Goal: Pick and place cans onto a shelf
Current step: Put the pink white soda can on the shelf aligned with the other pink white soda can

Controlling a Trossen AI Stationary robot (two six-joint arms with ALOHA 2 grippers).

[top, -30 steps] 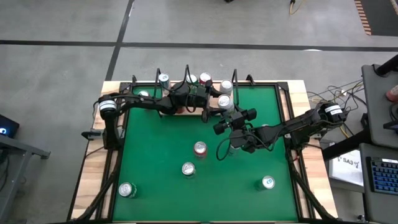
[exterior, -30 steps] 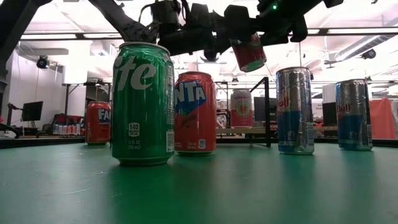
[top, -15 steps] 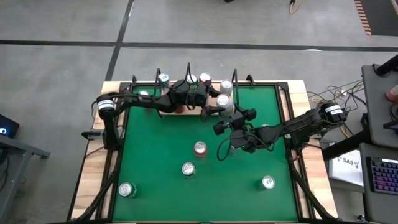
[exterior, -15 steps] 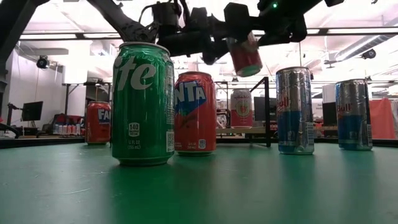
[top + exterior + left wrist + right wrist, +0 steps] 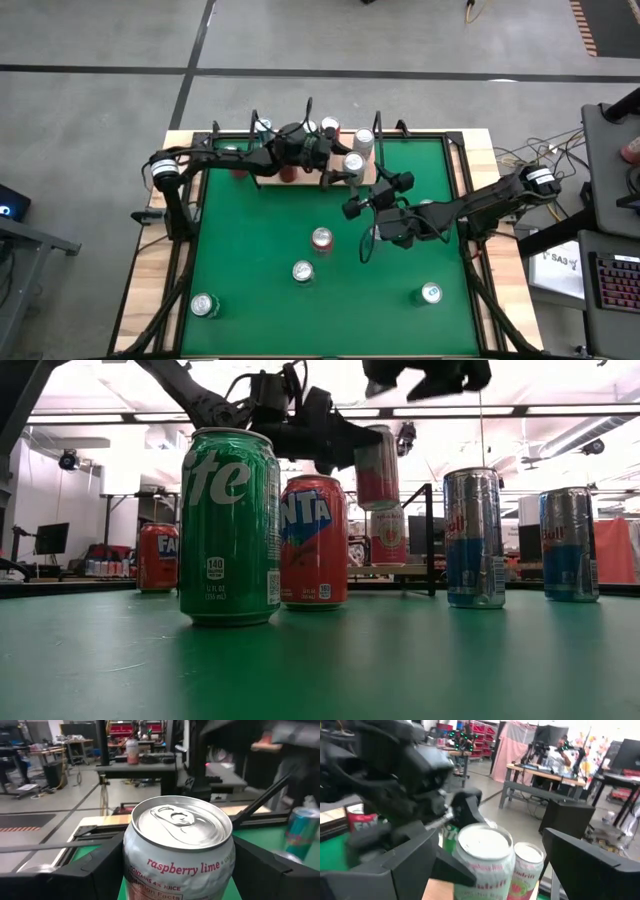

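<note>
High view: the left hand (image 5: 345,172) grips a silver-white raspberry-lime can (image 5: 353,164) near the far edge of the green surface (image 5: 250,260), over the right end of the light-wood shelf (image 5: 368,176), where more cans (image 5: 330,126) stand. The right hand (image 5: 378,197), fingers spread wide and empty, sits just right of that can. In the low view the held can (image 5: 377,467) hangs upright above the surface, behind a green can (image 5: 229,526) and a red can (image 5: 313,541). The shelf is mostly hidden by the arms. The left wrist view shows the can's silver top (image 5: 182,822) between the dark fingers (image 5: 100,865).
</note>
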